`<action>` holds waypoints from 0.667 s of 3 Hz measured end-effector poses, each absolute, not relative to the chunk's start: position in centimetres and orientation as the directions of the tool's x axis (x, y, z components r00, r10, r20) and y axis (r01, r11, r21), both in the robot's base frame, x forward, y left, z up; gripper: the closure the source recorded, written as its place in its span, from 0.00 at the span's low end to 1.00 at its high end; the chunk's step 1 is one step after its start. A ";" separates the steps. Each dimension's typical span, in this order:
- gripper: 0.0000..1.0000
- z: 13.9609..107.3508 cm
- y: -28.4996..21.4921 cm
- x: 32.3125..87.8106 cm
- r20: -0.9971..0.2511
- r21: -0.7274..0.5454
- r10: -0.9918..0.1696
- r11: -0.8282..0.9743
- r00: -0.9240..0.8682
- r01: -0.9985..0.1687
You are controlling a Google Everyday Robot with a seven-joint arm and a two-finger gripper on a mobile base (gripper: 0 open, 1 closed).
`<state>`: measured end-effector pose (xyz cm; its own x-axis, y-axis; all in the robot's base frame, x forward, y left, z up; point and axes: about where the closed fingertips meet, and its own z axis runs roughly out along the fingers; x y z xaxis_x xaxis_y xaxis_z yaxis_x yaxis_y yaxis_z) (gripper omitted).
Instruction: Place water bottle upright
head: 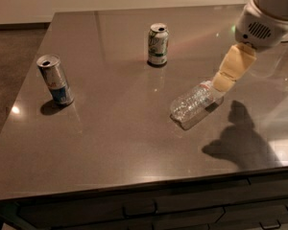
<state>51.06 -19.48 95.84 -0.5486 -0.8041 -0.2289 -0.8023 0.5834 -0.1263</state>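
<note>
Water bottle (pixel 192 103) lies on its side on the table (pixel 110 147), right of centre; the gripper (pixel 222 84) is above its cap end, open; lifting and uprighting remain; green-white can (pixel 158 44) and silver-blue can (pixel 55 79), 2 bystanders, stand well apart.

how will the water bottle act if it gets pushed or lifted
Lying on its side, the water bottle would probably roll if pushed. It looks clear and empty, so likely light and squashy. The claw is above its neck end.
</note>
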 end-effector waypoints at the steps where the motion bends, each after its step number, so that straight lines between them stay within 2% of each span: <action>1: 0.00 95.1 -19.5 52.6 -0.197 -0.095 -0.700 0.710 -0.686 -0.698; 2: 0.00 94.1 -19.8 53.3 -0.174 -0.070 -0.562 0.826 -0.808 -0.560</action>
